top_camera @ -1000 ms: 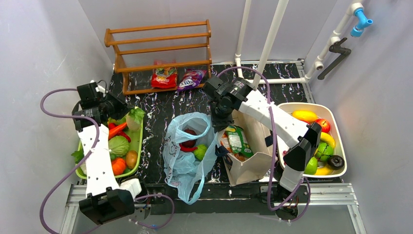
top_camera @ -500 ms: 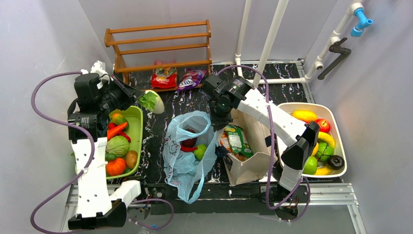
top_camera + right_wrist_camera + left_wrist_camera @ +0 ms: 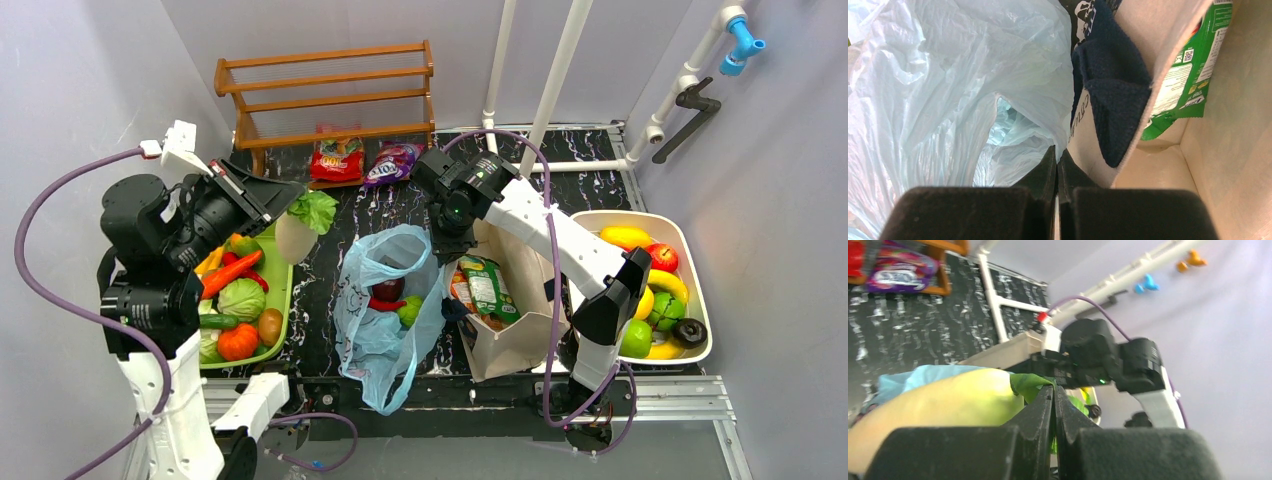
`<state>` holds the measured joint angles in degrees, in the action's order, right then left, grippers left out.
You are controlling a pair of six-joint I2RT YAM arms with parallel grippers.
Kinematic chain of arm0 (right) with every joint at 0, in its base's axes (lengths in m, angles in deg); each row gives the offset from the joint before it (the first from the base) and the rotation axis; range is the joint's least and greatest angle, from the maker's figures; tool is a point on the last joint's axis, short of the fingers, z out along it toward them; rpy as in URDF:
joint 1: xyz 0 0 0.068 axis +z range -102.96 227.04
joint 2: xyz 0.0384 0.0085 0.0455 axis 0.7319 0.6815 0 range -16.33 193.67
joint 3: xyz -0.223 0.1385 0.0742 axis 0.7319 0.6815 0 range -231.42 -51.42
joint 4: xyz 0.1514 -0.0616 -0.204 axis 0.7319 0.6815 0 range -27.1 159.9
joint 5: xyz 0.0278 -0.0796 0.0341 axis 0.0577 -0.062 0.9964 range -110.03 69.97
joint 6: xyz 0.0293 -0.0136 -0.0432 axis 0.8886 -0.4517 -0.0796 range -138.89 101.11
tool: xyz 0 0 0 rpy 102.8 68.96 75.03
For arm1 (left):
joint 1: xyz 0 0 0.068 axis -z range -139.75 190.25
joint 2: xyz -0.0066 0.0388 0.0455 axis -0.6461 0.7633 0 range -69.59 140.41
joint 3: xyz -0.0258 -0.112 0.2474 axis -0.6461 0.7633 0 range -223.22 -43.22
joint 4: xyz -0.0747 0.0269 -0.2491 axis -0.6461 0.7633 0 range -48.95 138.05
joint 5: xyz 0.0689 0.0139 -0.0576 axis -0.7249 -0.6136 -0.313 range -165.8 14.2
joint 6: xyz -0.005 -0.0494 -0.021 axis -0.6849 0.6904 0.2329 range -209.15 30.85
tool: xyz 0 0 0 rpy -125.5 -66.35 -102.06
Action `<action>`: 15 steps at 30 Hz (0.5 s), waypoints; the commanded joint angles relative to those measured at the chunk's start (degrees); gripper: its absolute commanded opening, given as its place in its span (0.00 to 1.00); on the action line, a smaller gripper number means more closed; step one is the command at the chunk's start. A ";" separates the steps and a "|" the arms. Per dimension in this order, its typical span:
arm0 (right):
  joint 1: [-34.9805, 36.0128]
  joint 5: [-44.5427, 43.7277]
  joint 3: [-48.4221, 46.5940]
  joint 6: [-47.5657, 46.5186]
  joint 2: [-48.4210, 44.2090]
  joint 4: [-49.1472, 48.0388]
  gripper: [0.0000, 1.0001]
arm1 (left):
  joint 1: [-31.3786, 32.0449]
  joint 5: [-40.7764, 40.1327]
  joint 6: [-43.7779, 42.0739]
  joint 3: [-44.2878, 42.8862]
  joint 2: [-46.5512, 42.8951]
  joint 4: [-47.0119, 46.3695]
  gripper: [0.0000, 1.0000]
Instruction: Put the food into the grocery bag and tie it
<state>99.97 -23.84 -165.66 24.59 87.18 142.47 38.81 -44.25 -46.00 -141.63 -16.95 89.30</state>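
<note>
White walls box in a black marbled surface point(image 3: 340, 215), with a wooden rack point(image 3: 330, 90) at the top of the frame and two snack packets point(image 3: 338, 158) on its bottom shelf. Your left pincer point(image 3: 285, 200) was over the green tray point(image 3: 283, 270) a second ago. It has since come up and swung right, and it is now clenched on the leafy green top of a white radish point(image 3: 295, 235). In the left wrist view the leaves are pinched between the fingertips point(image 3: 1048, 400), with the pale body alongside. The radish hangs over the bare surface between the tray and the grocery bag point(image 3: 375, 335), left of the bag's mouth and not yet over it. Your right pincer point(image 3: 440, 240) has not moved in that time. It stays clenched at the upper right of the bag's rim, apparently gripping the thin blue plastic, just beside the canvas tote point(image 3: 520, 335). The right wrist view shows the mouth gaping to the left of the tote's navy handle point(image 3: 1113, 100). A red piece point(image 3: 388, 292) and a green fruit point(image 3: 410, 312) already lie inside the bag, so loading looks part done, and tying is still ahead of you. To my eye, the next move calls for carrying the radish further right over the opening. A hold on the leaves alone may let it swing or slip.
</note>
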 commanded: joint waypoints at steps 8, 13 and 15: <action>-0.28 -1.22 -2.17 0.46 0.18 1.28 0.01 | 3.65 21.25 12.60 0.96 -3.01 -20.47 0.00; -0.35 -1.27 -3.00 0.47 1.00 1.39 0.01 | 5.04 25.38 19.22 3.97 -3.94 -29.12 0.00; -0.48 -1.40 -3.88 0.32 1.60 1.75 0.01 | 5.80 26.82 21.24 4.77 -4.02 -31.78 0.00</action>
<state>99.92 -24.11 -166.08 24.63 87.59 142.75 43.45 -23.47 -31.18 -138.24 -20.75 66.98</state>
